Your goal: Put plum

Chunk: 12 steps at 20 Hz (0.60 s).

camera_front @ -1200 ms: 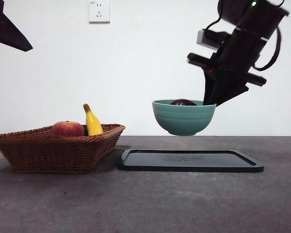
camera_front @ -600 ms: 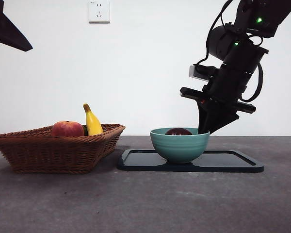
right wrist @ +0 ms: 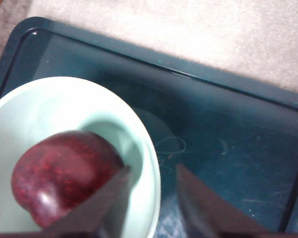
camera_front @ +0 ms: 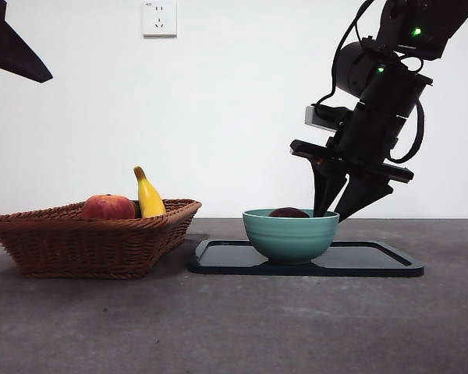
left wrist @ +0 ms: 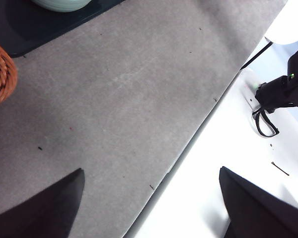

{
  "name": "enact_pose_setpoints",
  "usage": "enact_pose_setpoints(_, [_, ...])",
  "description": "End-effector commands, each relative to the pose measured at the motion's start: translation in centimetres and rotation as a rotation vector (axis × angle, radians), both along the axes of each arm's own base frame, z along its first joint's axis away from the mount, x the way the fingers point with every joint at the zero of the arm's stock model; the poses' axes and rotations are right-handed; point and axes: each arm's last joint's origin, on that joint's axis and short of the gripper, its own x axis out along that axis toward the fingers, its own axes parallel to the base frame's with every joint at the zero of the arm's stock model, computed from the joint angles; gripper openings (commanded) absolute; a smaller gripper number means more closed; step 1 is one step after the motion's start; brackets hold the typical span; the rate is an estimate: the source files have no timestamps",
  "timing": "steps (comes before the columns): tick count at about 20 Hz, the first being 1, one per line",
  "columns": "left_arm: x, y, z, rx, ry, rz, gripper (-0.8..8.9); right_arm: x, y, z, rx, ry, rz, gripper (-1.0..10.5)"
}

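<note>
At the far left of the front view we see the left gripper (left wrist: 149, 208) waiting as a dark tip in the top corner; its wrist view shows its jaws spread wide above bare table (camera_front: 234, 327). Next comes a wicker basket (camera_front: 93, 241) holding a red fruit (camera_front: 108, 207) and a banana (camera_front: 148, 195). Right of it a dark tray (camera_front: 374, 261) lies flat, with a green bowl (camera_front: 290, 234) standing on it. The plum (right wrist: 64, 173) rests inside the bowl. The right gripper (camera_front: 341, 210) sits at the bowl's right rim, jaws parted, one inside and one outside the wall, not pinching it.
</note>
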Motion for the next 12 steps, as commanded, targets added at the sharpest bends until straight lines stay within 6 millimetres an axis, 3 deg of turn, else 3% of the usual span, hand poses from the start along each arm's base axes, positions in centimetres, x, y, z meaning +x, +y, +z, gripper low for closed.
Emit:
enact_pose_setpoints(1, [0.1,-0.1,0.2,-0.006,-0.014,-0.013,4.33,-0.2,-0.3,3.1,0.030,-0.082,-0.017,2.1])
enact_pose_setpoints(4, [0.1,-0.1,0.3,-0.007,-0.017,-0.013,4.33,-2.3,-1.6,7.8,0.063,-0.180,-0.025,2.1])
enact_pose_setpoints(8, [0.1,-0.1,0.3,-0.008,-0.017,-0.013,4.33,-7.7,-2.9,14.0,0.103,-0.278,0.054,2.1])
enact_pose_setpoints(12, [0.1,-0.1,0.3,-0.007,-0.017,-0.013,4.34,-12.4,-4.4,16.6,0.080,-0.264,0.074,2.1])
